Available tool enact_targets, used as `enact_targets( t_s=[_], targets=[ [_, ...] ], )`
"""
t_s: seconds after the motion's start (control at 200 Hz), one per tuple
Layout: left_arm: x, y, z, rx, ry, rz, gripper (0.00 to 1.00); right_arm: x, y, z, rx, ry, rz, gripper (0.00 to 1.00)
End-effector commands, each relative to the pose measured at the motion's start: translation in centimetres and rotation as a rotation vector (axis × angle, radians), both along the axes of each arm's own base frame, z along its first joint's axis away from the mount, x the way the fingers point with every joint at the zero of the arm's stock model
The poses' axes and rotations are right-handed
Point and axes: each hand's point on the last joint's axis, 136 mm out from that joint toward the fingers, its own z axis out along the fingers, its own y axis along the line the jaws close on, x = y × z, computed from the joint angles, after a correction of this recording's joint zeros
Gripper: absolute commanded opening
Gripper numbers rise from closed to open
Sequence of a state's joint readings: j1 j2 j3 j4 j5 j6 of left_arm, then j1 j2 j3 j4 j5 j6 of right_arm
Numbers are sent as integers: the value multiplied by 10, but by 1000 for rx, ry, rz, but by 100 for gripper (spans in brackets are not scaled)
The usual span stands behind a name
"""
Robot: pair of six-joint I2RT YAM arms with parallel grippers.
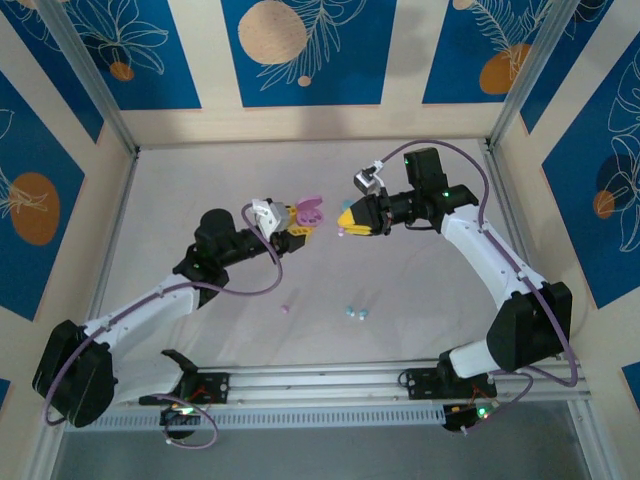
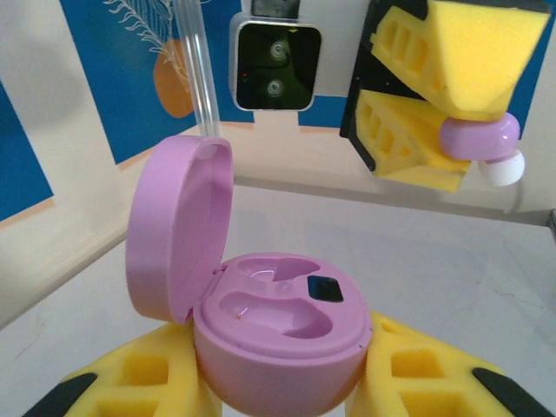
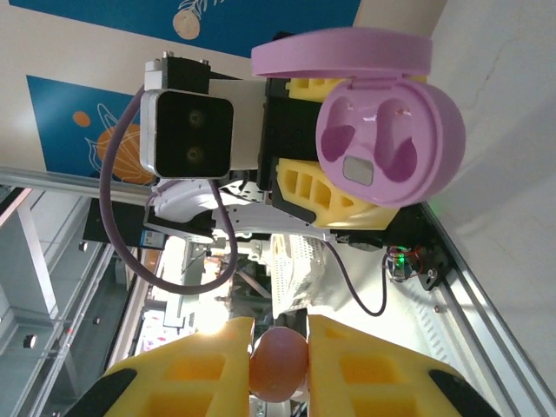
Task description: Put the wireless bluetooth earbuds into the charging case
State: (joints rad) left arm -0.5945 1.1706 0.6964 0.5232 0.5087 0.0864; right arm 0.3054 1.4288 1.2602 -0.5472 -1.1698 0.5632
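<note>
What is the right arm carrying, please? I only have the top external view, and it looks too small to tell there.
Observer: The right gripper pinches a pink earbud with a white tip between its yellow fingers.
Operator: Thank you. Are the case's wells free?
Observer: Both wells of the open pink charging case look empty in the left wrist view.
Operator: How is the case held?
Observer: The left gripper clamps its base from both sides, lid hinged up.
</note>
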Motion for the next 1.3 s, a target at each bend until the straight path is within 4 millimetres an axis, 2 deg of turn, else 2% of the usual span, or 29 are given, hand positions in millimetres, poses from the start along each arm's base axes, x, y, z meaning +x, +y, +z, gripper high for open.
enact_targets(
  t_s=[0.0,0.27,0.51,0.825,1.095,1.296],
  targets=[
    [-13,-10,23,-42,-77,-79,25,-5,-2,24,40,-14,20,20],
    [-10,-12,21,-49,-76,-70,25,15,3,13,-42,81,-93,21],
    [-13,-15,23,-63,-77,-95,25,10,5,11,-36,148,-60,21],
    [-14,-17,30,-77,-95,-111,25,-2,7,32,31,146,57,21],
    [-16,-17,33,-82,-101,-119,25,2,11,31,19,145,52,21],
    [-14,-17,32,-84,-99,-115,25,12,11,23,-41,109,-44,21]
  ],
)
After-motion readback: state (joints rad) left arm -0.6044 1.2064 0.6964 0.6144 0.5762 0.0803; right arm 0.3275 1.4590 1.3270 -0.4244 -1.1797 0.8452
